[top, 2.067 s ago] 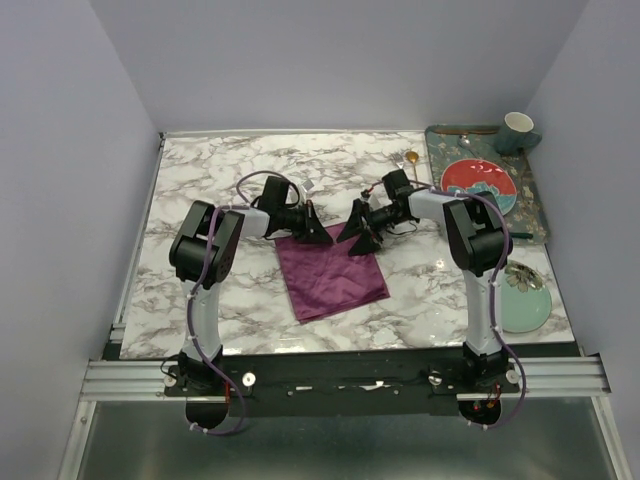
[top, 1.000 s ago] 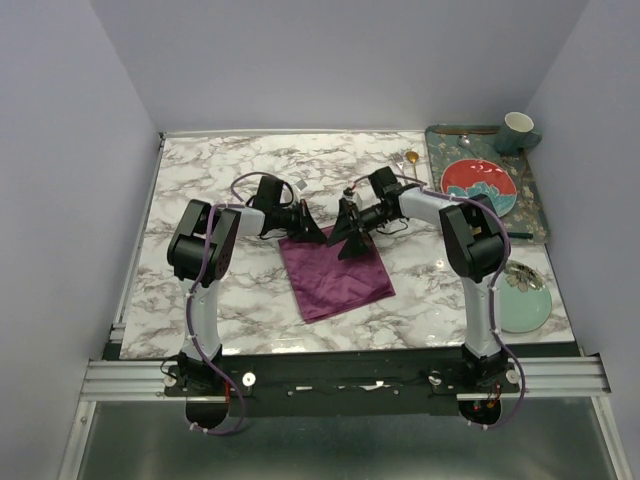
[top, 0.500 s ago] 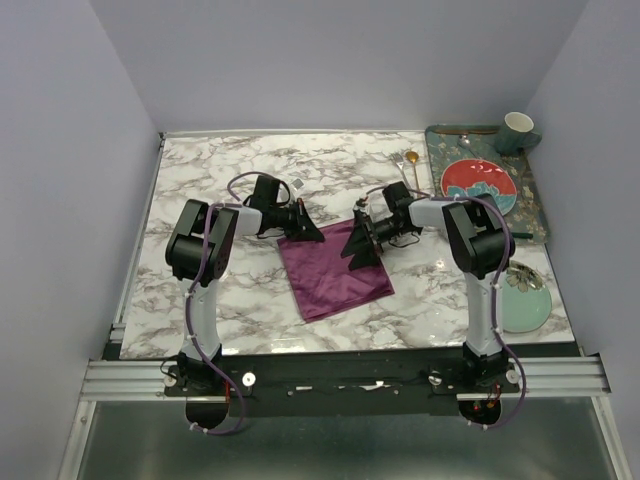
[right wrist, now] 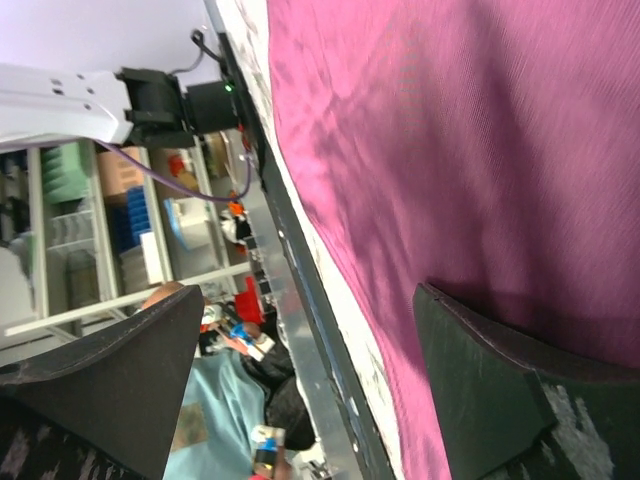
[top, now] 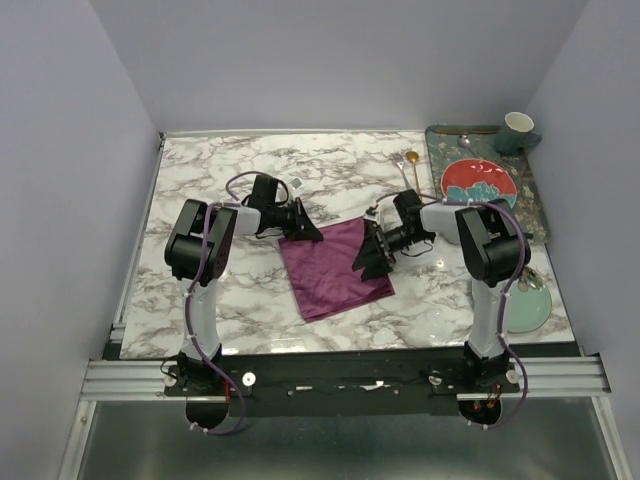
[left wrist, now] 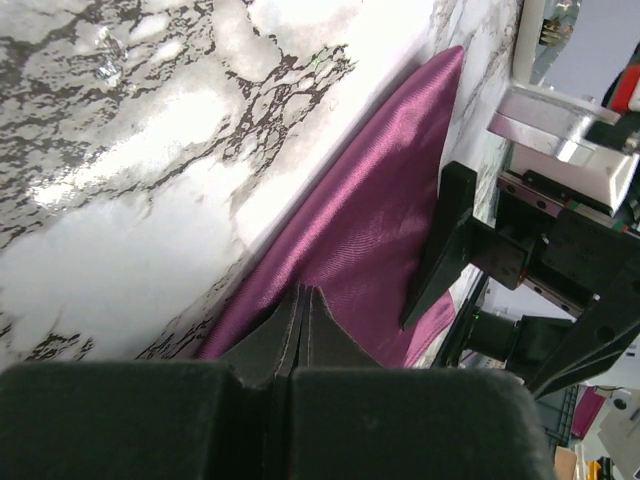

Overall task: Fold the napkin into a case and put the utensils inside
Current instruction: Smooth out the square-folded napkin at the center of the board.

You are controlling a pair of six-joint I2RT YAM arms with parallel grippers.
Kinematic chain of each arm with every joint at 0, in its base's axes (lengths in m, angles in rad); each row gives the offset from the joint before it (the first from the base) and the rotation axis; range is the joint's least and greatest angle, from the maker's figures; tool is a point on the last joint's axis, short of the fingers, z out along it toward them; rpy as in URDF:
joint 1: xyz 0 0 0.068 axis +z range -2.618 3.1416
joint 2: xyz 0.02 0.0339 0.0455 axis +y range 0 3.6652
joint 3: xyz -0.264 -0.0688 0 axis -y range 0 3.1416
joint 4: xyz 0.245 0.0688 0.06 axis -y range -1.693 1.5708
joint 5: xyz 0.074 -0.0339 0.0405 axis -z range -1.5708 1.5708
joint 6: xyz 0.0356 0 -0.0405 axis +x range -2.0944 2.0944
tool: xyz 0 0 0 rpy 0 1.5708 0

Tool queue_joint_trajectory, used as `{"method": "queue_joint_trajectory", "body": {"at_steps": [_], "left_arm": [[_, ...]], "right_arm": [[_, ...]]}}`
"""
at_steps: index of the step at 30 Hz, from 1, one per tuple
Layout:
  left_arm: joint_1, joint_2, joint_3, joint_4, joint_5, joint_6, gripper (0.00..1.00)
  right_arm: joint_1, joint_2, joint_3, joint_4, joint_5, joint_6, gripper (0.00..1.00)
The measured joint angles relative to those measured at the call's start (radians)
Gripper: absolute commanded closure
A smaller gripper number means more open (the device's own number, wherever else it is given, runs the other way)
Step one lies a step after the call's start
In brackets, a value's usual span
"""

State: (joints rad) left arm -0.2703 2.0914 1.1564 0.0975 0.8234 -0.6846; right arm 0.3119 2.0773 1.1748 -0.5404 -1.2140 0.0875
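Panels of pale lilac (top: pixel 330 60) wall in the bench (top: pixel 220 160) on the left, back and right. The bench top is white marble with grey veining and glossy enough to throw back the light. Along its near edge runs an aluminium rail (top: pixel 350 375) where both arms are bolted.

The napkin (top: pixel 330 270) lies flat near the middle of the bench. It is a plum-purple satin sheet turned slightly askew, with soft creases catching the shine.

The left gripper (top: pixel 312 233) is down at the napkin's far left corner with its jaws pressed tight together. From the left wrist view the tips sit right over the edge of the cloth, but I cannot tell whether any fabric is pinched between them.

The right gripper (top: pixel 368 260) is over the napkin's right edge, spread wide and holding nothing. In the right wrist view one finger (right wrist: pixel 480 360) is low over the satin and the other hangs out past the cloth's edge.

A gold spoon (top: pixel 410 158) lies on bare marble near the back, well apart from the napkin.

In the far right corner sits a dark patterned tray (top: pixel 528 205) carrying a red plate (top: pixel 477 180) and a dark teal cup (top: pixel 518 128). A pale green plate (top: pixel 528 305) rests near the front right edge.

Past the rail, the right wrist view catches workshop shelving (right wrist: pixel 90 200) with coloured bins.
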Motion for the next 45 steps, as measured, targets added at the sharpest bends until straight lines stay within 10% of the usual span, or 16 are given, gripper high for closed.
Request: {"method": "queue_joint_trajectory", "body": {"at_steps": [10,28,36,45], "left_arm": [[0.0,0.0,-0.001,0.001,0.0,0.003,1.0],[0.01,-0.002,-0.019,0.02,0.018,-0.005,1.0],[0.02,-0.06,-0.104,0.059,0.042,-0.006,0.99],[-0.01,-0.238,-0.156,0.245,0.084,-0.106,0.42]], "right_arm": [[0.096,-0.185,-0.061,-0.039,0.013,0.008,0.04],[0.098,-0.061,-0.142,-0.067,-0.031,-0.108,0.08],[0.074,-0.078,-0.117,-0.193,0.0,-0.191,0.27],[0.04,-0.28,-0.014,-0.241,0.206,-0.143,0.54]]}}
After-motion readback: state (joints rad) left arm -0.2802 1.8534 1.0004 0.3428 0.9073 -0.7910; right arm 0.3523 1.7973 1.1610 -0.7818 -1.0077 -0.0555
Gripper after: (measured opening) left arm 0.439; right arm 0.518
